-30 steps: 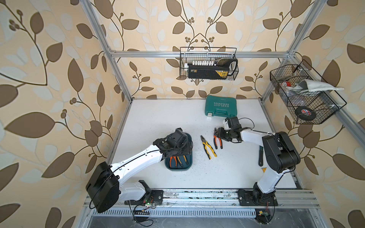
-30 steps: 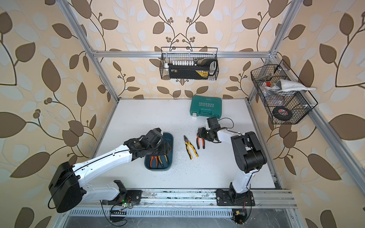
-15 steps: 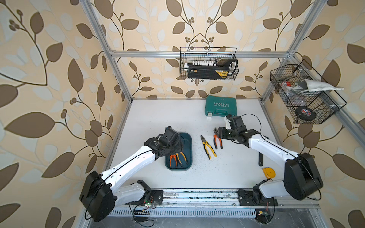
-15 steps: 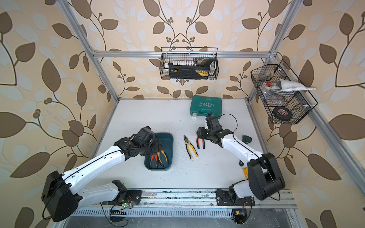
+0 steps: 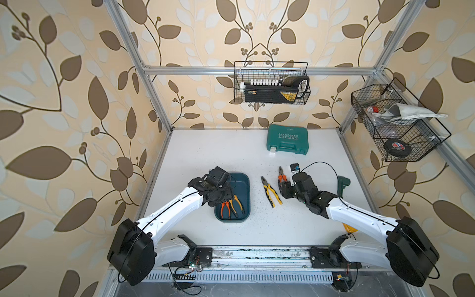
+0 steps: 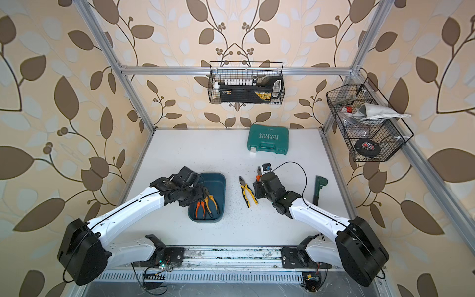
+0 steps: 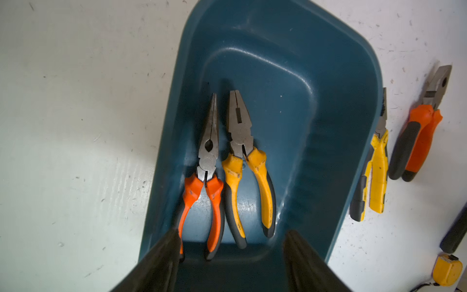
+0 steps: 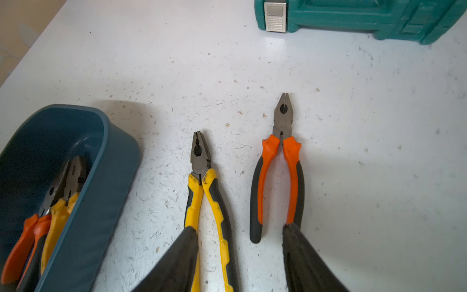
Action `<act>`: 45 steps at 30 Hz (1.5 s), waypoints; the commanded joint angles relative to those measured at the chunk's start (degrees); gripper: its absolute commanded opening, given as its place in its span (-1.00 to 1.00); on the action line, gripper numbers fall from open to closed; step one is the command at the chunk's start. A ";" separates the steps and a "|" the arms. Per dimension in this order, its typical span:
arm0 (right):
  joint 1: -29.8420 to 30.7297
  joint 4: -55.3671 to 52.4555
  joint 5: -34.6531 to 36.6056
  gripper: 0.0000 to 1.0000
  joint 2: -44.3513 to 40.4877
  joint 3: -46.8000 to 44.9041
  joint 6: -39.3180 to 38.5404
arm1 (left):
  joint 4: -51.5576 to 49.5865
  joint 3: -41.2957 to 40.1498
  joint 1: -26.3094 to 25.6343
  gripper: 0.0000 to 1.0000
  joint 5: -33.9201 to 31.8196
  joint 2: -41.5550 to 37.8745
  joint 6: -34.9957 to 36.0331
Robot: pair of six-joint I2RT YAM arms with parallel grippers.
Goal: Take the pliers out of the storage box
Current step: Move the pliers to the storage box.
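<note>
Where the storage box (image 5: 240,185) sits on the table (image 5: 218,154): long-nosed pliers (image 7: 208,141) and yellow-orange pliers (image 7: 240,136) lie inside, side by side, uncovered. Yellow-and-black pliers (image 8: 199,161) and orange-and-black pliers (image 8: 283,121): on the table beside it. Left gripper (image 7: 231,235): spread, empty, over the box's near end. Right gripper (image 8: 238,228): spread, empty, above the outside pair's handles. Green tool case (image 5: 287,140): rear, well apart.

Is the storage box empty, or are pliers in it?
Not empty: the long-nosed orange pliers and the yellow-orange pliers lie side by side inside the storage box.
</note>
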 commanded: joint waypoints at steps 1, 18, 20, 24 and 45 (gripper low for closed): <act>0.21 1.02 3.73 0.12 0.26 1.17 0.06 | 0.26 2.15 -0.19 0.33 2.48 2.57 -0.70; 0.19 -0.86 5.46 0.12 1.30 2.47 0.13 | 5.63 8.72 -3.19 -0.03 1.06 19.34 -1.98; 0.22 -0.85 5.28 0.12 1.30 2.47 0.15 | 6.73 9.09 -3.10 -0.02 1.30 21.14 -1.55; 0.21 -1.35 5.59 0.12 1.74 2.93 0.01 | 6.15 11.21 -3.10 -0.02 0.72 24.97 -1.49; 0.18 -2.17 4.65 0.12 4.10 4.39 -0.03 | 9.29 15.02 -3.18 -0.13 2.43 24.90 3.14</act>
